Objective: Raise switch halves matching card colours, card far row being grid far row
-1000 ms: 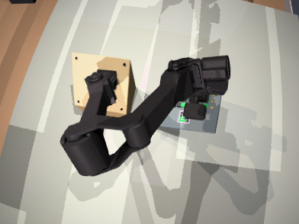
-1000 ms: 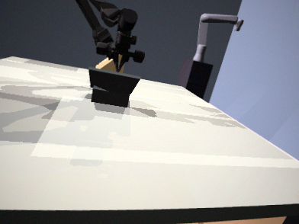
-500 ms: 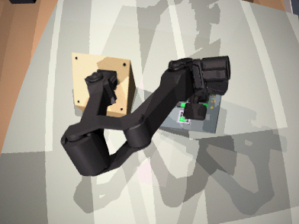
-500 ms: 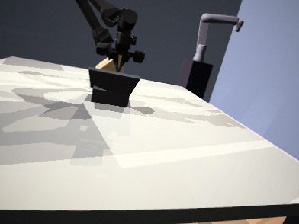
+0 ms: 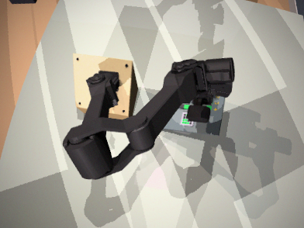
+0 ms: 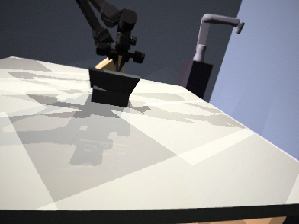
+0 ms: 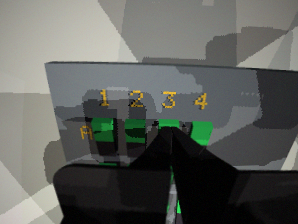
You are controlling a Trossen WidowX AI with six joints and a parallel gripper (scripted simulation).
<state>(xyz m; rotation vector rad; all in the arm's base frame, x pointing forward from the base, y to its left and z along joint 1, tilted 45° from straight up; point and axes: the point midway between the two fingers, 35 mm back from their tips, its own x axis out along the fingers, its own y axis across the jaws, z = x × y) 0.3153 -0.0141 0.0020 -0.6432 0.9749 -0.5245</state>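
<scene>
Your gripper (image 6: 118, 69) (image 7: 169, 132), fingers together, is at the green half of the row-A switch under 3 (image 7: 169, 123); contact is unclear. The grey panel (image 5: 215, 126) (image 6: 114, 80) (image 7: 70, 85) sits tilted beneath it, yellow-lettered, with the card (image 5: 186, 119) partly visible. Shadows cross the pale tabletop (image 5: 35, 209) (image 6: 229, 183); beyond stands a grey arm (image 6: 203, 34).

Bright light and overlapping grey shadows streak the worktop (image 5: 256, 186) (image 6: 152, 183) across to its edges. Toward its near edge in the exterior view, a broad shadow ends sharply. The wrist view is dimmer; its amber numerals look jagged.
</scene>
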